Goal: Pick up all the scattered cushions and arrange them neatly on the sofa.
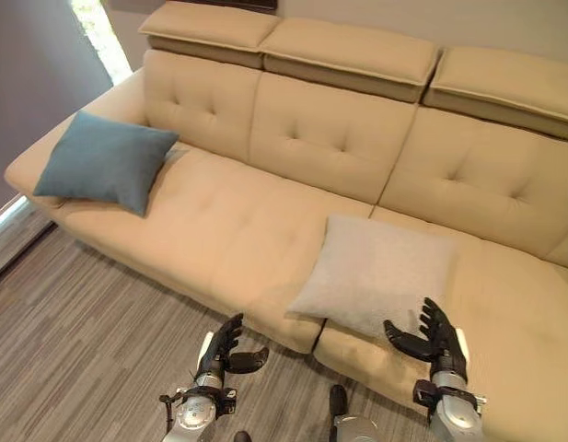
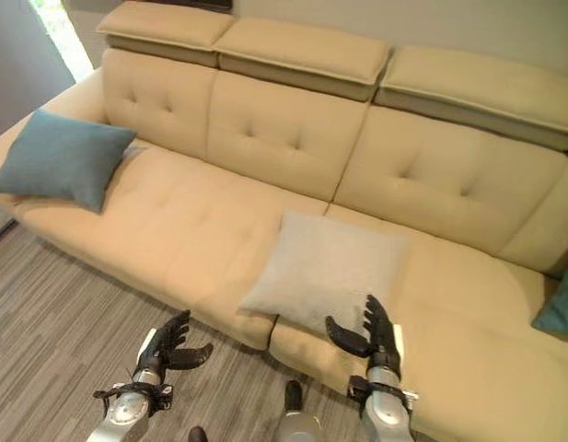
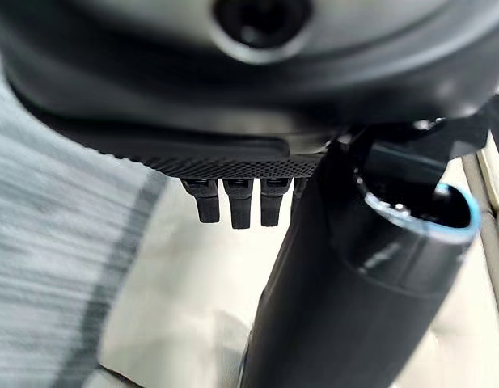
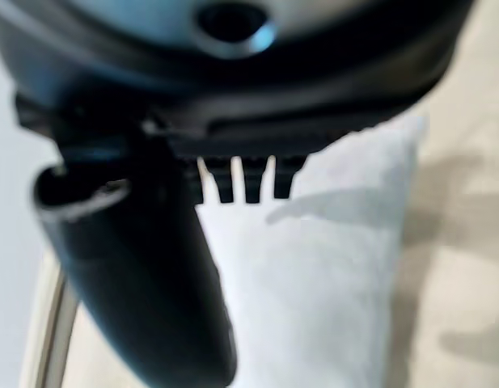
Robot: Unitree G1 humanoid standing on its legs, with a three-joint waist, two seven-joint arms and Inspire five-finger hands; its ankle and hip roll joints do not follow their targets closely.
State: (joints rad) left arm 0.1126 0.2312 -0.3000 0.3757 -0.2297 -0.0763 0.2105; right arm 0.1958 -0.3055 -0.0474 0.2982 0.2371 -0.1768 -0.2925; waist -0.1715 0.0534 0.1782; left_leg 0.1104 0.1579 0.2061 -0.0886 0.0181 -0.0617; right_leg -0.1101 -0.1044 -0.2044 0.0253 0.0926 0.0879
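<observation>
A pale grey cushion (image 1: pixel 376 272) lies flat on the beige sofa (image 1: pixel 228 230), near the front edge of the middle seat. A blue cushion (image 1: pixel 104 161) leans at the sofa's left end. The corner of another blue cushion (image 2: pixel 562 304) shows at the far right. My right hand (image 1: pixel 435 336) is open just past the grey cushion's near right corner, holding nothing; the cushion (image 4: pixel 314 275) shows beyond its fingers (image 4: pixel 249 182). My left hand (image 1: pixel 224 348) is open over the floor in front of the sofa, empty.
Grey wood-grain planks cover the floor in front of the sofa. A bright window strip (image 1: pixel 99 37) stands behind the sofa's left end. The left and right seats have bare room.
</observation>
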